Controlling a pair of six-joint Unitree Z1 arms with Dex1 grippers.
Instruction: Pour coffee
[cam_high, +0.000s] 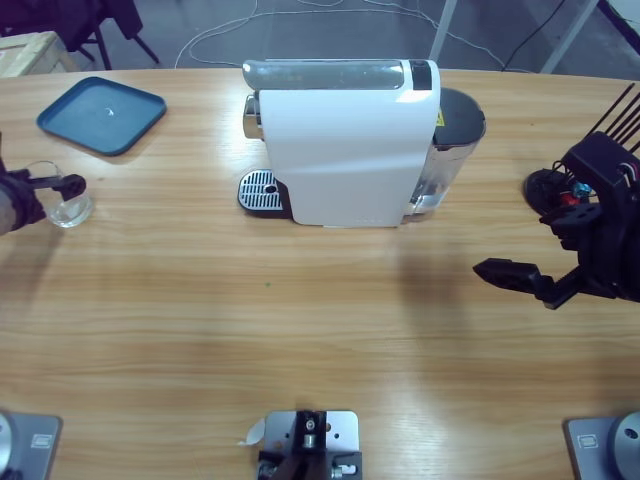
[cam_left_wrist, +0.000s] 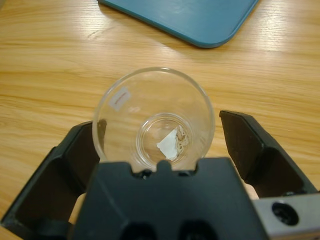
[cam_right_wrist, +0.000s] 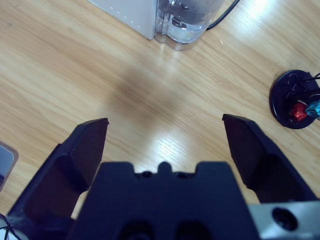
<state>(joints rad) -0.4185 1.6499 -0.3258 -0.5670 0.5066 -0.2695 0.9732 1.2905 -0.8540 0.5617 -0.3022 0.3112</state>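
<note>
A clear glass cup (cam_left_wrist: 152, 107) stands on the table between my left gripper's (cam_left_wrist: 157, 120) open jaws, which flank it closely on both sides. A small white paper-like scrap lies at its bottom. In the high view the cup (cam_high: 70, 207) and left gripper (cam_high: 55, 192) sit at the far left edge. The white coffee machine (cam_high: 345, 150) stands at the table's middle, its drip tray (cam_high: 261, 191) facing left. My right gripper (cam_high: 500, 271) hovers open and empty over bare wood at the right, also seen in the right wrist view (cam_right_wrist: 165, 120).
A blue tray (cam_high: 101, 115) lies at the back left, just beyond the cup (cam_left_wrist: 200, 20). The machine's water tank (cam_high: 455, 135) faces the right arm (cam_right_wrist: 182, 20). A black round base with cables (cam_high: 548, 190) sits at the far right.
</note>
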